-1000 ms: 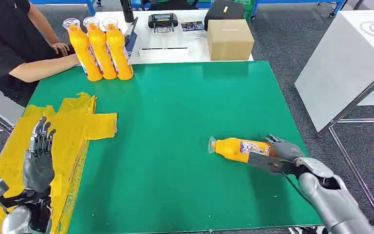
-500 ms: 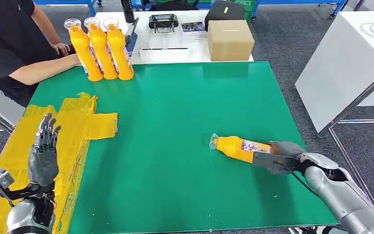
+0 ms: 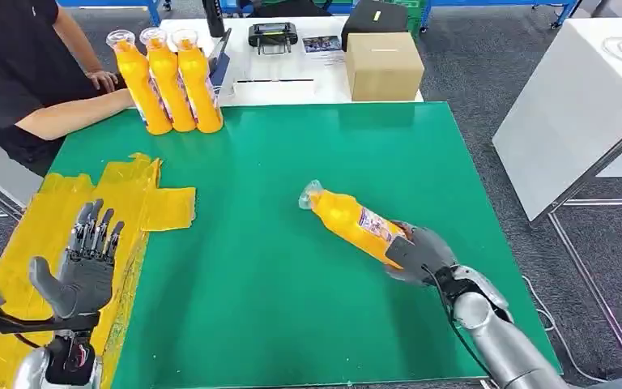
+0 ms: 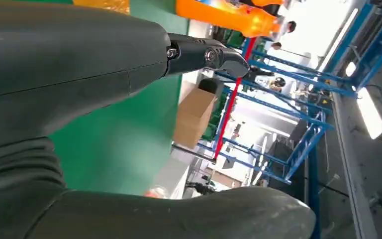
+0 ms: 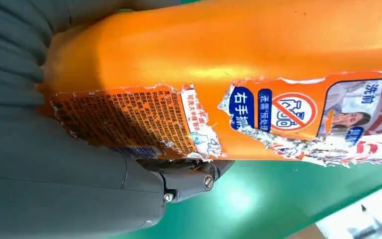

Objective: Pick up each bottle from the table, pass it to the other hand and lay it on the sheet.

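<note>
Partly cut off at the frame's left edge, a person (image 3: 16, 73) sits beside three upright bottles (image 3: 166, 81). Left hand (image 3: 85, 267) hovers over the yellow sheet (image 3: 138, 203), fingers spread, empty. Right hand (image 3: 417, 253) grips the bottle (image 3: 352, 220) by its base, tilted above the green table (image 3: 275, 275); its fingers mostly hidden behind the bottle.

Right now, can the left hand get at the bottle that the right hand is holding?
Probably yes. The left hand is open above the yellow sheet, and only bare green table lies between it and the bottle that the right hand holds by its base, cap end pointing leftward. The gap still needs closing.
</note>
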Available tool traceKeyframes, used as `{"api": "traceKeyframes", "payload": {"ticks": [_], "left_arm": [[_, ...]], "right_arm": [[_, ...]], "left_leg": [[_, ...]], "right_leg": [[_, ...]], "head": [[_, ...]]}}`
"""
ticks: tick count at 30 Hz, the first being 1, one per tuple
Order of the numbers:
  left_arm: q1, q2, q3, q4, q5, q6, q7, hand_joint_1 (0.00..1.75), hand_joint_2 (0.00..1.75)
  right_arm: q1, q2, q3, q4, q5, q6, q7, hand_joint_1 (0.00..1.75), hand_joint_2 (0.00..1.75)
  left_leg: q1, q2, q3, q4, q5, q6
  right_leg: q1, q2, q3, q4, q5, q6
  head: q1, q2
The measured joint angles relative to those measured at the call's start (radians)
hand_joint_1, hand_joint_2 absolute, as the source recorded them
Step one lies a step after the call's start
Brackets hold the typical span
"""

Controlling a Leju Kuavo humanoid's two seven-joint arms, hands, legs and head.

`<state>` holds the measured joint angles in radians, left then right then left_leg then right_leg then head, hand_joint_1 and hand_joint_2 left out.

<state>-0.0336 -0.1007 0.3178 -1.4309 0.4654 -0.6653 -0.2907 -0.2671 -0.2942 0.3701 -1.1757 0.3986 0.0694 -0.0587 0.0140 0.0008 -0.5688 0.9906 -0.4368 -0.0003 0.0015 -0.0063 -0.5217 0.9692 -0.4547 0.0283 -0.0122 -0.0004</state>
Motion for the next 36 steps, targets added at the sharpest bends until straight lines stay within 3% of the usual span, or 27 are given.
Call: {"api": "traceKeyframes", "payload": {"ticks": [5,13,25,36], "left_arm": [[0.006,0.000,-0.013,0.000,0.022,0.000,0.016,0.00,1.75],[0.055,0.000,-0.119,-0.038,0.038,0.029,0.079,0.00,1.75],[0.068,-0.015,-0.363,-0.061,0.030,0.118,0.111,0.00,1.75],[0.052,-0.015,-0.412,-0.043,0.037,0.118,0.107,0.00,1.75]], "right_arm": [[0.018,0.044,-0.046,-0.018,-0.016,-0.003,-0.023,1.75,1.75],[0.044,0.234,-0.086,-0.121,-0.085,-0.045,-0.111,1.75,1.75],[0.020,0.496,0.155,-0.084,-0.093,-0.073,-0.119,1.75,1.75],[-0.020,0.564,0.281,0.057,-0.114,-0.067,-0.113,1.75,1.75]], "left_leg": [[-0.001,0.000,0.000,0.000,0.000,0.000],[-0.001,0.001,0.000,0.000,0.000,0.000],[-0.001,0.001,-0.001,0.000,0.000,0.000],[-0.001,0.001,-0.001,0.000,0.000,0.000]], "right_leg": [[-0.001,0.001,0.000,0.000,0.000,0.000],[-0.001,0.002,-0.002,0.001,0.000,0.000],[0.000,0.002,-0.002,0.001,0.000,0.000],[-0.001,0.002,-0.002,0.001,0.000,0.000]], "head": [[0.000,0.000],[0.000,0.000],[0.000,0.000],[0.000,0.000]]}}
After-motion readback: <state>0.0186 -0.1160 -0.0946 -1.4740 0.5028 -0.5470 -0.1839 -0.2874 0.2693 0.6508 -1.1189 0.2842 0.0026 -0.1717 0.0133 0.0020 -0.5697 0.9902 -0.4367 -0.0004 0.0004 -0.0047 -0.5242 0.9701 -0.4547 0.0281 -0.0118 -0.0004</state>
